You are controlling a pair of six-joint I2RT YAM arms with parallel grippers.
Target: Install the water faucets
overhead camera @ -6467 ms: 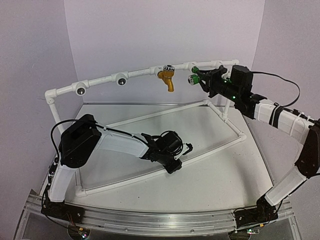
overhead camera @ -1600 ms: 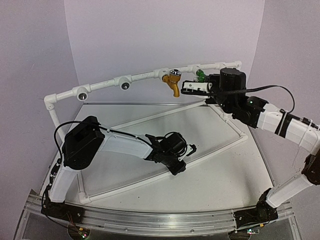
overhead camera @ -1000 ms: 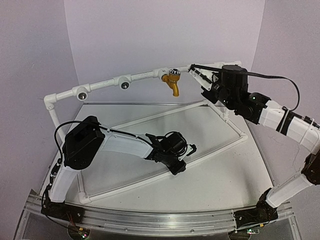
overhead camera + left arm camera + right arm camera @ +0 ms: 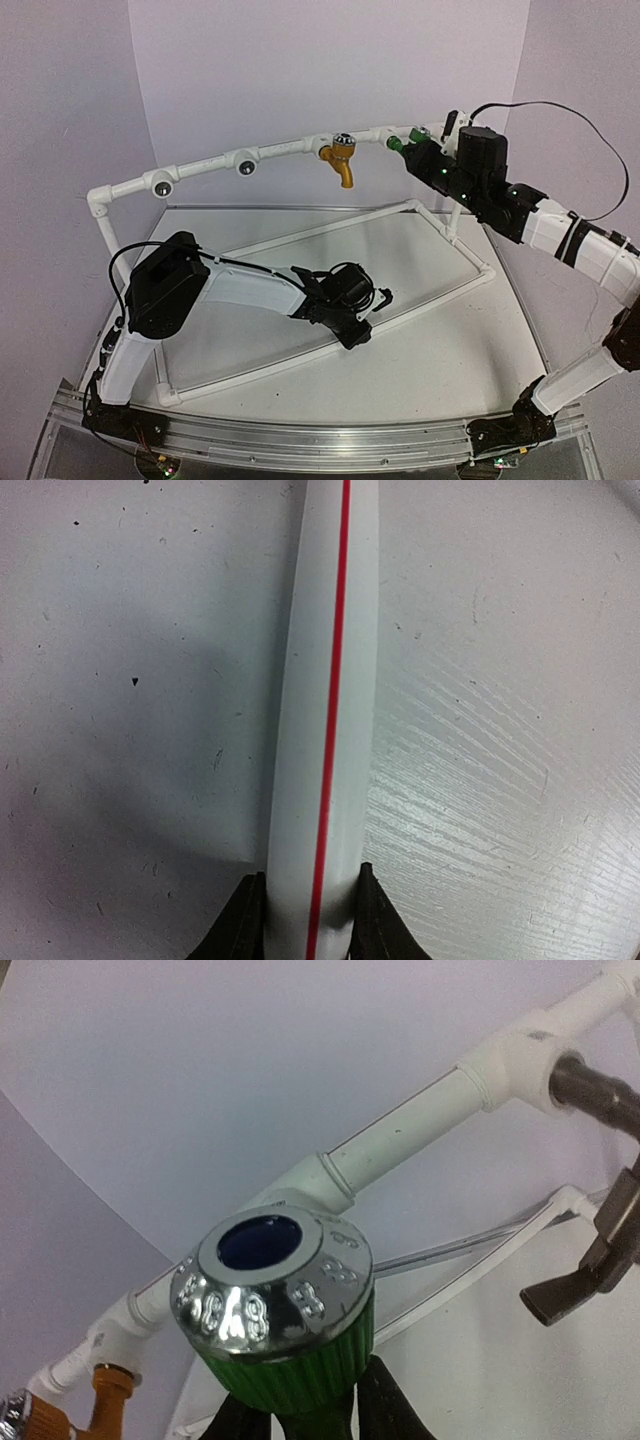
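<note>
Pinching the green faucet [image 4: 285, 1365] by its body, the right gripper [image 4: 308, 1408] holds it up at the pipe frame's top rail [image 4: 400, 1135], beside the mounted mustard-yellow faucet [image 4: 343, 165]. Best square it to the tee fitting [image 4: 305, 1175] before pushing; the left gripper [image 4: 310, 925] clamps the base pipe [image 4: 325, 680], bracing.

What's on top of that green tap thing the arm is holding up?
A shiny silver cap with a dark blue middle sits on the green faucet. Its spout cannot be seen; the right fingers cover the lower part.

Green faucet [image 4: 396, 143] in right claw [image 4: 405, 149], against pipe frame [image 4: 205, 164].
</note>
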